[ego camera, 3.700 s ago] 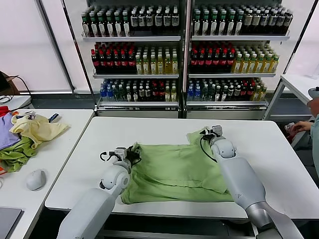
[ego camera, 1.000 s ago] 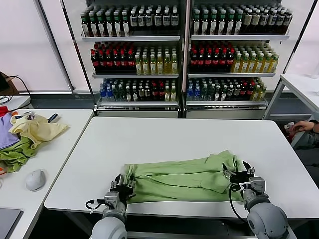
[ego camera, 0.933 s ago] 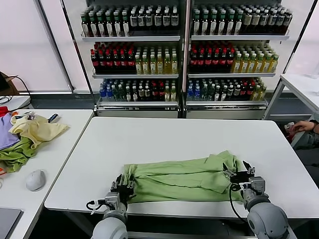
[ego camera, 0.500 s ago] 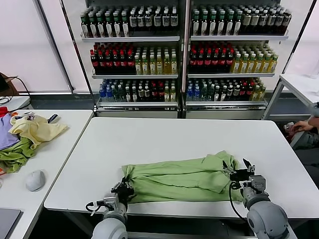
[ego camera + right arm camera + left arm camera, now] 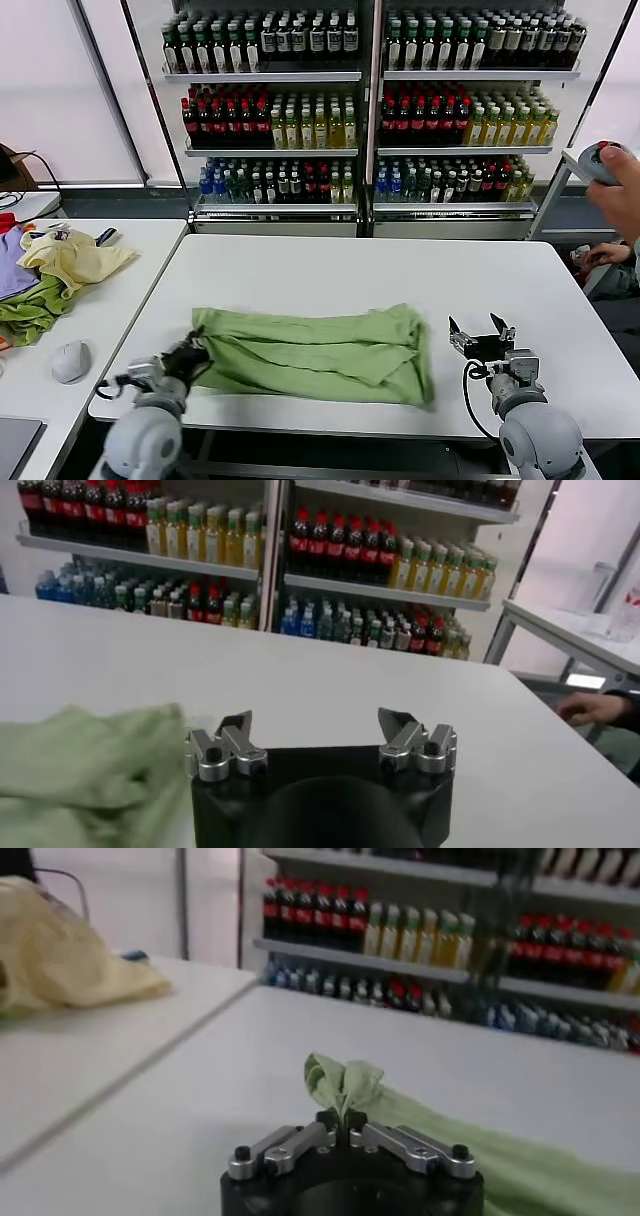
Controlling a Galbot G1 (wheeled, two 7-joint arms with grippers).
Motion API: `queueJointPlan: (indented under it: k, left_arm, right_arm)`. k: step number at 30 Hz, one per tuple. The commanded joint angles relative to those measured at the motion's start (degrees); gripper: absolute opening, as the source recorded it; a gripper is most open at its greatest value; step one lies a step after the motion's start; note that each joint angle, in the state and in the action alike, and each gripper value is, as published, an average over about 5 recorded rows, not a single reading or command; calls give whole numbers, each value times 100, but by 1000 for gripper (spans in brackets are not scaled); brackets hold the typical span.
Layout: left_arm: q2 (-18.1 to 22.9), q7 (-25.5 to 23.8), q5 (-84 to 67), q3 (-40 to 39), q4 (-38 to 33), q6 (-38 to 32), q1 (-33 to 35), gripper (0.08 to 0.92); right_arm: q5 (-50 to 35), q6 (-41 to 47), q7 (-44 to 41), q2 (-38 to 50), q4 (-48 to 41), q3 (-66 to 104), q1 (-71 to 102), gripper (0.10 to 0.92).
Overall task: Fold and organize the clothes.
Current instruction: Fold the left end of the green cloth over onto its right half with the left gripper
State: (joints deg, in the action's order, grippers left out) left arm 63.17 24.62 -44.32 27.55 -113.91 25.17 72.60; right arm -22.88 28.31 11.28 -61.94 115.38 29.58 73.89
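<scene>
Your shirt (image 5: 315, 353) lies folded in a long band on the table (image 5: 330, 265). Left gripper (image 5: 343, 1124) fingers pinch its left end. Right gripper (image 5: 481, 333) fingers stand apart, empty, just beside its right end.

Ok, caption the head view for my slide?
Left gripper pinches the folded light-green shirt; right gripper open beside it.

White table (image 5: 330, 275) — folded light-green shirt (image 5: 310, 352) lies near its front edge.
</scene>
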Motion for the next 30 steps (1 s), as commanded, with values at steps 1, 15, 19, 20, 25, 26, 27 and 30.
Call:
queueJointPlan:
  k: [1, 15, 19, 20, 25, 26, 27, 30]
  left_arm:
    - [-473, -214, -3665, 1507, -924, -64, 110, 109]
    - [702, -115, -3797, -1018, -1157, -392, -790, 109]
    - [1037, -18, -3377, -1682, -525, -416, -1276, 109]
    - [1095, -6, -3310, -1801, -373, -408, -1388, 109]
    - [1291, 19, -3071, -2340, 281, -411, -1850, 109]
    - [1324, 21, -3024, -2421, 398, -415, -1928, 109]
    - [1359, 24, -2973, -2496, 537, -418, -2005, 109]
    - [1445, 26, -2827, -2695, 892, -409, -2185, 109]
  right_arm:
    - [3, -24, -7, -19, -1, -16, -8, 823]
    - [47, -69, -26, -91, -110, -68, -52, 823]
    - [57, -66, -33, -125, -148, -112, -117, 823]
    - [59, -66, -38, -128, -155, -120, -131, 823]
    - [61, -78, -69, -118, -200, -142, -188, 823]
    - [60, -82, -69, -115, -207, -142, -196, 823]
    - [59, -83, -71, -113, -215, -140, -205, 823]
    - [60, -84, -86, -114, -244, -139, -234, 823]
